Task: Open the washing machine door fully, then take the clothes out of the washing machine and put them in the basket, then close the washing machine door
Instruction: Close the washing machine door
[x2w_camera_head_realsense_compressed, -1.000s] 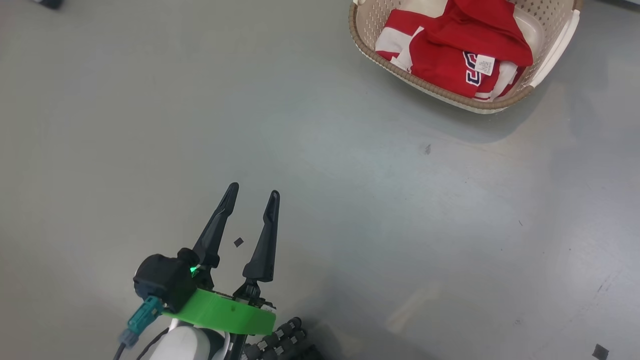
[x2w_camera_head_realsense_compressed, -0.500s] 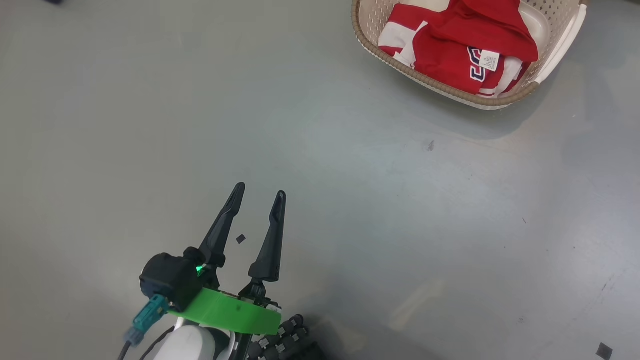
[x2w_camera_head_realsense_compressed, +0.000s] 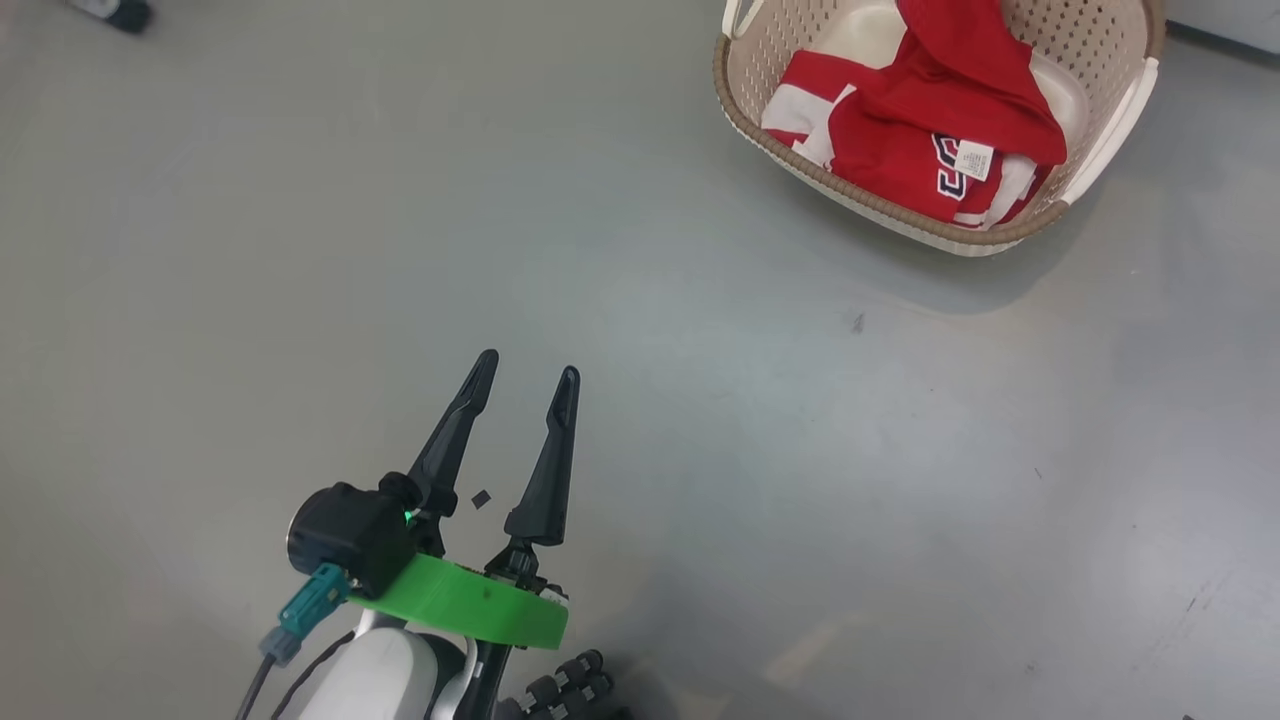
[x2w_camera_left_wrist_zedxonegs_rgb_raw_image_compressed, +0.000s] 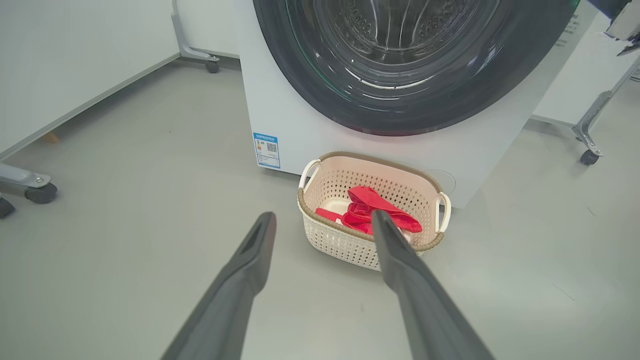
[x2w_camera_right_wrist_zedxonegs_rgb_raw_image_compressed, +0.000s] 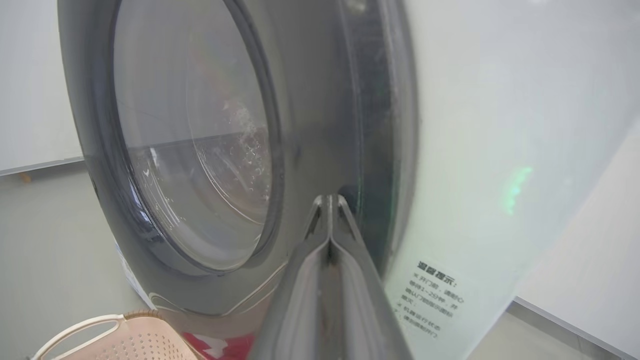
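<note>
The cream basket (x2w_camera_head_realsense_compressed: 756, 141) stands on the grey floor at the head view's upper right, with the red and white clothes (x2w_camera_head_realsense_compressed: 900, 150) piled inside. My left gripper (x2w_camera_head_realsense_compressed: 528, 368) hangs open and empty over bare floor, well short of it. The left wrist view looks past my open left gripper (x2w_camera_left_wrist_zedxonegs_rgb_raw_image_compressed: 321, 217) at the basket (x2w_camera_left_wrist_zedxonegs_rgb_raw_image_compressed: 345, 245), the clothes (x2w_camera_left_wrist_zedxonegs_rgb_raw_image_compressed: 372, 207) and the washing machine (x2w_camera_left_wrist_zedxonegs_rgb_raw_image_compressed: 300, 115) behind. The washing machine door (x2w_camera_left_wrist_zedxonegs_rgb_raw_image_compressed: 320, 75) lies against the machine front. My right gripper (x2w_camera_right_wrist_zedxonegs_rgb_raw_image_compressed: 328, 200) is shut, its tips at the door's (x2w_camera_right_wrist_zedxonegs_rgb_raw_image_compressed: 310, 125) black rim edge, holding nothing.
A blue label (x2w_camera_left_wrist_zedxonegs_rgb_raw_image_compressed: 266, 149) marks the machine's lower corner. Wheeled frame legs stand at the left (x2w_camera_left_wrist_zedxonegs_rgb_raw_image_compressed: 30, 187) and right (x2w_camera_left_wrist_zedxonegs_rgb_raw_image_compressed: 589, 156) of the machine, with white panels behind. The basket's handle (x2w_camera_right_wrist_zedxonegs_rgb_raw_image_compressed: 80, 332) sits just below the door.
The head camera has shifted a little, so the basket shows slightly lower in the picture. My left gripper stays open and has barely moved.
</note>
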